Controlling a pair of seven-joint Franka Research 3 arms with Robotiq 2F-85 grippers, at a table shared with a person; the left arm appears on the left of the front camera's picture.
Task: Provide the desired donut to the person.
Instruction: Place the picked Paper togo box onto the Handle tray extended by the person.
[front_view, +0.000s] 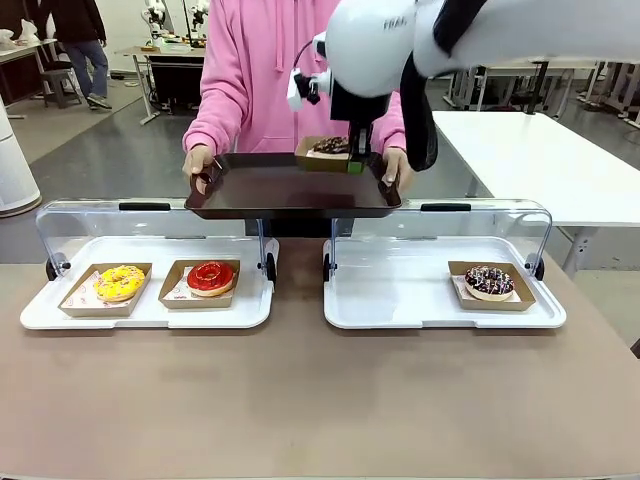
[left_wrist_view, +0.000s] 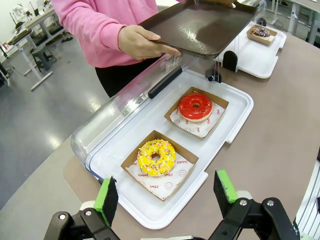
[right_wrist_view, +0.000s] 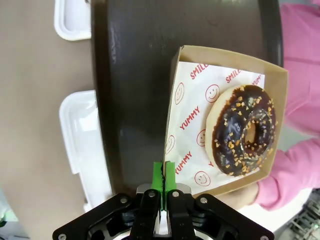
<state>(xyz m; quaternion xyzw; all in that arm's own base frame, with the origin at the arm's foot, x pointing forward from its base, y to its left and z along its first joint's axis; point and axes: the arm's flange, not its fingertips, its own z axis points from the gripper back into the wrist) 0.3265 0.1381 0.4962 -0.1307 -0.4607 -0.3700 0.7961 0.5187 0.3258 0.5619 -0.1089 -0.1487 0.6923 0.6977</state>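
The right pincer pinches the wall of the cardboard box (thin card between its green pads) carrying the chocolate donut, over the dark tray that the person holds out. The left pincer hangs spread short of the yellow donut.

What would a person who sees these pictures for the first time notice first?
The right gripper, shut on the wall of a cardboard box with a chocolate donut, holds it at the dark tray that the person in pink holds out at the far side. Nearer, a yellow donut and a red donut lie in a white tray, in front of the open left gripper.
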